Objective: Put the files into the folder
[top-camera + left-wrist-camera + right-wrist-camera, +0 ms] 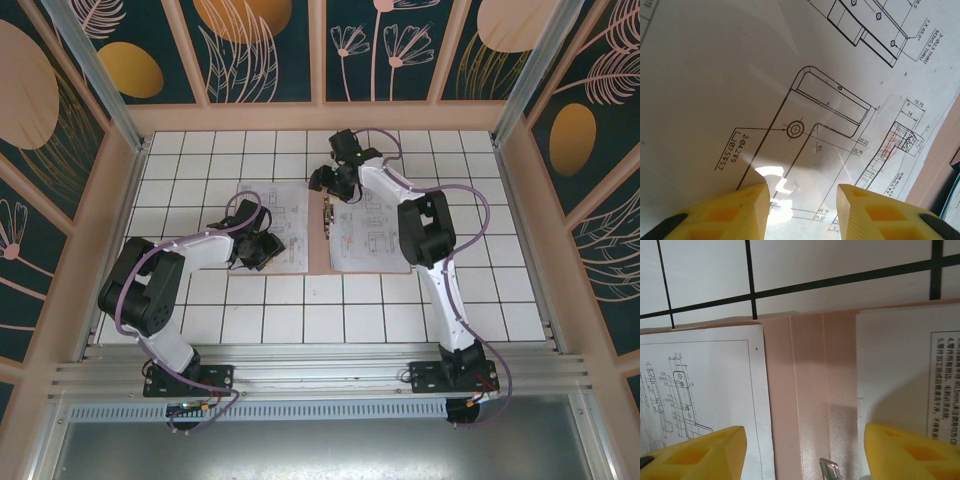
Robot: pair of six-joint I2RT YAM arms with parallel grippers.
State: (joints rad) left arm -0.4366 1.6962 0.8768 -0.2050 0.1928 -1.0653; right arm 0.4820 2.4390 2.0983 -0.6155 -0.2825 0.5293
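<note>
Two printed sheets lie on the open folder (319, 255), one per leaf: left sheet (285, 215) and right sheet (375, 240), both white with black line drawings. The right sheet also carries a block of text.

The folder is flat on the tiled worktop (300, 320), about midway between its left and right edges. A bare pinkish-brown spine runs between the two sheets. A small metal clip (828, 471) sits on the spine.

The left gripper (262, 250) is over the near part of the left sheet. In the wrist view its yellow jaws stand parted, with the drawing visible through the gap and nothing between them. I cannot tell whether the tips touch the paper. There is a glare patch on the sheet just beside one tip.

The right gripper (335, 182) is at the far end of the spine, close to the folder's far edge. In the wrist view its jaws are spread wide, one over each sheet's inner margin, with the spine and clip between them. Nothing is pinched. The worktop's tile lines are visible just beyond the folder's far edge.
</note>
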